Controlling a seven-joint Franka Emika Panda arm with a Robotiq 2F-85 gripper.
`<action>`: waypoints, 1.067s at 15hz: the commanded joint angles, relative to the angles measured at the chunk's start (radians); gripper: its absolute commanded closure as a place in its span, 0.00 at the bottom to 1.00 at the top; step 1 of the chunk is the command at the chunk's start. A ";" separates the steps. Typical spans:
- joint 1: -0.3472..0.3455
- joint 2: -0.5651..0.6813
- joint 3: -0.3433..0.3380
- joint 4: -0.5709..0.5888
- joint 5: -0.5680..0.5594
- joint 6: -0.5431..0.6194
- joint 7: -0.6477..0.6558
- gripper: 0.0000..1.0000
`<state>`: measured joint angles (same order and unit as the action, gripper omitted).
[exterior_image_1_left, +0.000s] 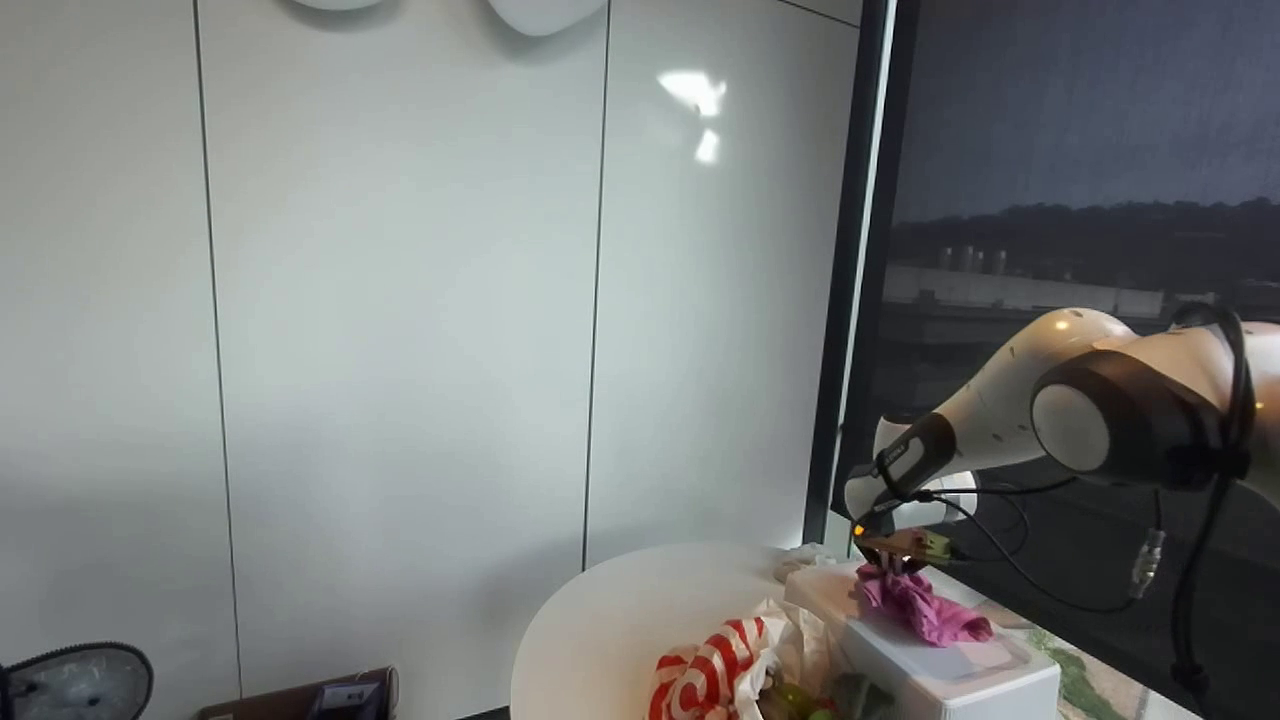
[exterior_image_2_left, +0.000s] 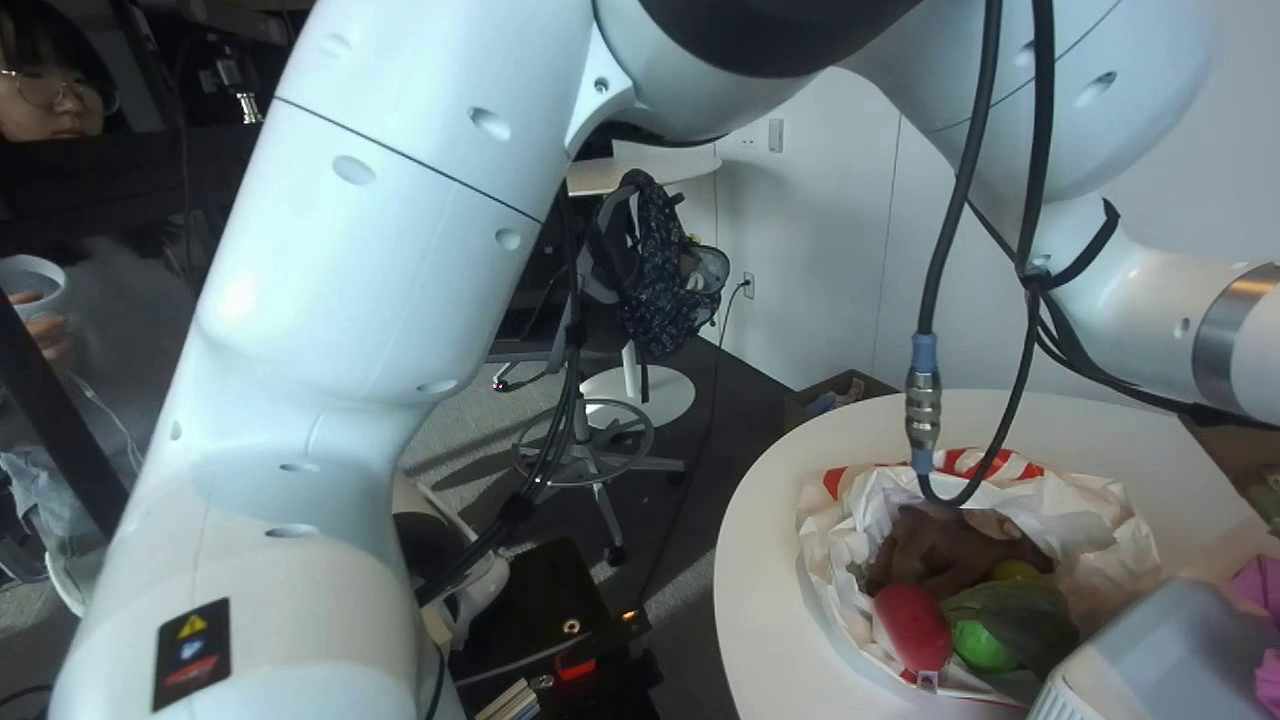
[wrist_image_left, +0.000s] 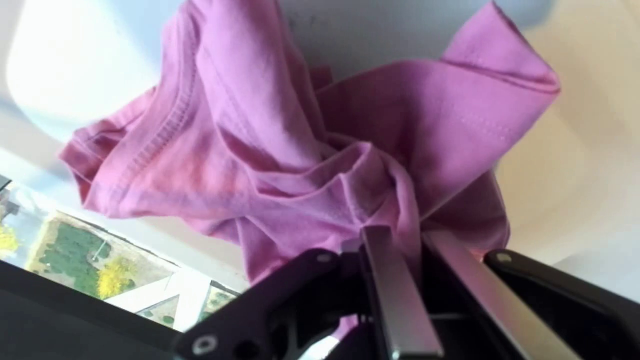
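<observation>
A crumpled pink cloth (wrist_image_left: 280, 125) fills much of the wrist view, with a stitched hem along its left part. My gripper (wrist_image_left: 406, 234) is shut on it, a bunched fold pinched between the two metal fingers. In an exterior view the gripper (exterior_image_1_left: 893, 562) points down at the back end of the pink cloth (exterior_image_1_left: 935, 612), which drapes over the top of a white box (exterior_image_1_left: 985, 690). Only a sliver of the pink cloth (exterior_image_2_left: 1268, 585) shows at the right edge in an exterior view, where the gripper is out of sight.
A round white table (exterior_image_2_left: 770, 560) carries the white box (exterior_image_2_left: 1150, 650) and a red-and-white bag (exterior_image_1_left: 705, 670). Inside the bag lie a red item (exterior_image_2_left: 912, 628), a green ball (exterior_image_2_left: 985, 645) and a brown item. A window (exterior_image_1_left: 1080, 120) stands beside the arm; cables hang from it.
</observation>
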<state>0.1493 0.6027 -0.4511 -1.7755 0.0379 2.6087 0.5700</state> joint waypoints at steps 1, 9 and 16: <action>-0.091 -0.185 0.147 -0.102 0.022 -0.019 -0.128 0.92; -0.274 -0.471 0.429 -0.270 0.381 -0.107 -0.603 0.92; -0.280 -0.507 0.415 -0.238 0.588 -0.524 -0.902 0.93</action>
<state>-0.1216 0.0946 -0.0263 -2.0287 0.5962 2.2385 -0.2533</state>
